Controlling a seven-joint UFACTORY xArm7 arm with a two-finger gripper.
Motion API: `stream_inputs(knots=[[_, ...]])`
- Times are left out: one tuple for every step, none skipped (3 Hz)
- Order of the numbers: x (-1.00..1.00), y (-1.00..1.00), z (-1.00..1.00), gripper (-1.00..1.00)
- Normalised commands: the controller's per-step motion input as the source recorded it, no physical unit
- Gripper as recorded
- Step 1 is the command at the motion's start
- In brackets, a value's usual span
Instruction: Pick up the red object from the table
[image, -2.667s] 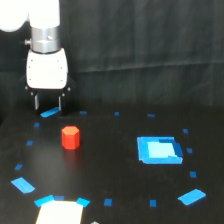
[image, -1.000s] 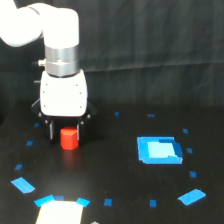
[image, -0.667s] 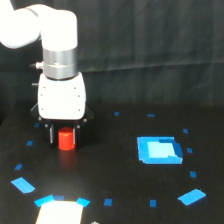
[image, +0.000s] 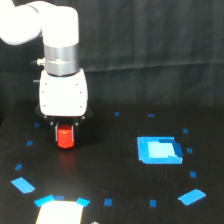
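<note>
The red object (image: 65, 138), a small red-orange stubby block, is held just above the black table (image: 115, 170) at the exterior view's left. My gripper (image: 65, 136) hangs straight down over it from the white arm body (image: 64, 95). Its dark fingers (image: 55, 134) press against both sides of the block, so it is shut on it. The block is just off the table, with a faint red reflection under it.
A bright blue rectangle (image: 159, 150) lies at the exterior view's right. Small blue tape marks dot the table, with larger ones at the front left (image: 22, 185) and front right (image: 192, 196). A white object (image: 59, 212) sits at the bottom edge. A black curtain hangs behind.
The arm came from behind the block and lowered over it. In the last second the fingers drew in from a wide spread to the block's sides.
</note>
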Motion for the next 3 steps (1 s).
stream_inputs(knots=[[-0.09, 0.56, 1.0, -1.0], [0.42, 0.67, 1.0, -1.0], [0.38, 0.34, 0.99, -1.0]])
